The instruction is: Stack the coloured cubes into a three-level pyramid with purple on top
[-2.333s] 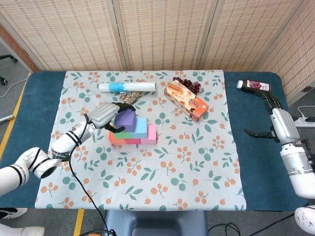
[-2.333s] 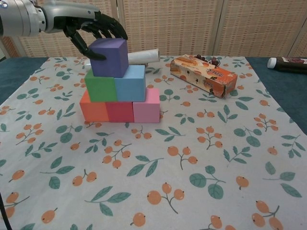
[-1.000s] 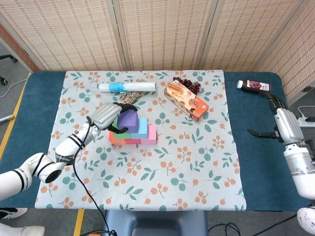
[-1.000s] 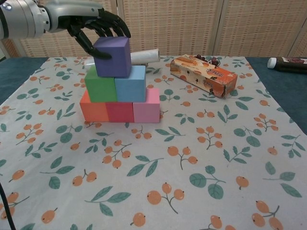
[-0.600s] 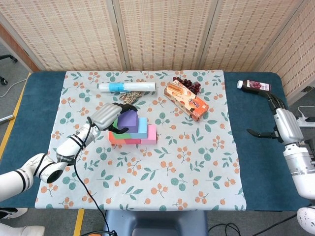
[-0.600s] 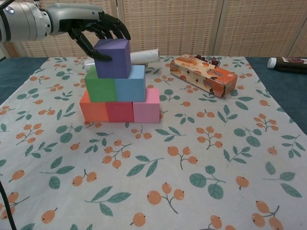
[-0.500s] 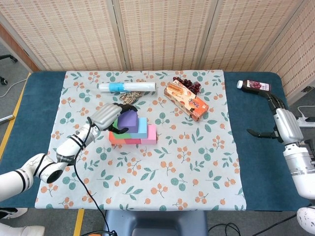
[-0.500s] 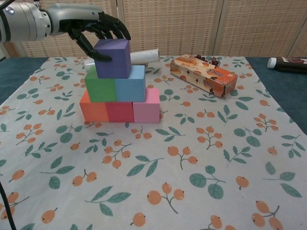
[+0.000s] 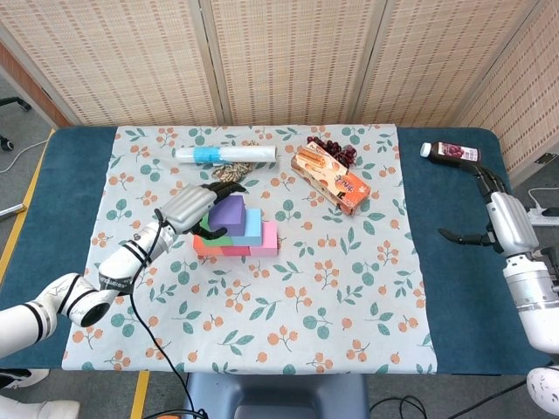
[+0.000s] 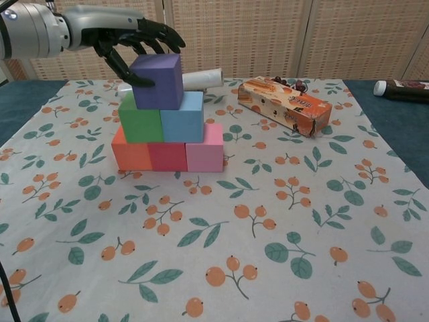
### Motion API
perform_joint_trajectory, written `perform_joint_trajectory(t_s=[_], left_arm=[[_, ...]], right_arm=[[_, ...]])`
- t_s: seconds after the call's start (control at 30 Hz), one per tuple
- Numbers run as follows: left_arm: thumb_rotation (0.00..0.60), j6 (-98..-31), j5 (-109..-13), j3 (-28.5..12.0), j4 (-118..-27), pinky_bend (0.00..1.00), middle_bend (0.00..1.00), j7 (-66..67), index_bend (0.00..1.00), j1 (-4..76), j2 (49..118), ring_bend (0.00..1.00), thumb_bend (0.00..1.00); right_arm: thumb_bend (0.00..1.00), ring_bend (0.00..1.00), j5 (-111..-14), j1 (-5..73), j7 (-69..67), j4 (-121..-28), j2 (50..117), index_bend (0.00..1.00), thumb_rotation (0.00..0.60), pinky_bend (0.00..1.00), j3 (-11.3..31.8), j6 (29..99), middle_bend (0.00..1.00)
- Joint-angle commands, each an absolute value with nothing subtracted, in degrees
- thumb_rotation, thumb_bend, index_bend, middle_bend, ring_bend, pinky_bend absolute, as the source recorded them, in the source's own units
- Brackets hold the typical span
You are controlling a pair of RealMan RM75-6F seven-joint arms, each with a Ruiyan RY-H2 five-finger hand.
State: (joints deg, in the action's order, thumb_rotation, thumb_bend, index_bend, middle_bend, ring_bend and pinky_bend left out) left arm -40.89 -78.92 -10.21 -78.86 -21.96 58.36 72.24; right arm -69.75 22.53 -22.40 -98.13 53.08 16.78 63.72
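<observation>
In the upper left of the chest view, the purple cube (image 10: 157, 81) sits atop the green cube (image 10: 141, 121) and blue cube (image 10: 182, 119). The left hand (image 10: 131, 41) arches over it with fingers spread, thumb at its front face. Releasing well likely means lifting straight up without dragging; the right hand (image 9: 483, 230) rests spread, holding nothing, at the head view's right edge.

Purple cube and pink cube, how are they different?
The purple cube sits on the top level, resting on the green cube and blue cube; the pink cube sits on the bottom level, on the cloth. The left hand has its fingers around the purple cube; nothing touches the pink cube from outside the stack. Both look alike in size and shape.
</observation>
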Motion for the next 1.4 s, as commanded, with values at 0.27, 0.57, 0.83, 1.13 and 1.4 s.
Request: perform_joint_trajectory(t_s=[0.27, 0.57, 0.83, 1.13, 1.4], left_arm=[[0.6, -41.1, -80.3, -10.1, -80.0, 0.16, 0.0, -23.7, 0.02, 58.1, 71.3, 0.0, 0.33], [0.6, -42.6, -82.8, -10.1, -82.1, 0.03, 0.0, -27.3, 0.0, 57.5, 69.5, 0.0, 0.31], [0.6, -49.2, -84.5, -11.2, -84.3, 0.01, 0.0, -34.7, 0.0, 54.1, 64.5, 0.0, 0.31], [0.6, -51.9, -77.6, -10.0, -79.1, 0.08, 0.0, -32.4, 0.01, 47.4, 63.3, 0.0, 0.3], [0.6, -51.9, -70.4, -6.4, -74.7, 0.21, 0.16, -22.8, 0.17, 41.0, 66.7, 0.12, 0.33]], right_arm=[[0.0, 0.0, -69.8, 22.5, -22.6, -98.1, 53.2, 0.0, 0.6, 0.0, 16.8, 63.7, 0.08], [0.0, 0.0, -69.8, 22.1, -22.9, -98.4, 52.7, 0.0, 0.6, 0.0, 16.9, 64.3, 0.08], [0.0, 0.0, -70.2, 21.7, -23.4, -98.7, 52.3, 0.0, 0.6, 0.0, 16.9, 64.7, 0.08], [0.0, 0.0, -73.0, 22.1, -25.2, -100.1, 50.7, 0.0, 0.6, 0.0, 15.4, 61.7, 0.08], [0.03, 0.0, -76.7, 25.5, -31.3, -102.8, 48.1, 0.0, 0.6, 0.0, 13.5, 52.1, 0.12]])
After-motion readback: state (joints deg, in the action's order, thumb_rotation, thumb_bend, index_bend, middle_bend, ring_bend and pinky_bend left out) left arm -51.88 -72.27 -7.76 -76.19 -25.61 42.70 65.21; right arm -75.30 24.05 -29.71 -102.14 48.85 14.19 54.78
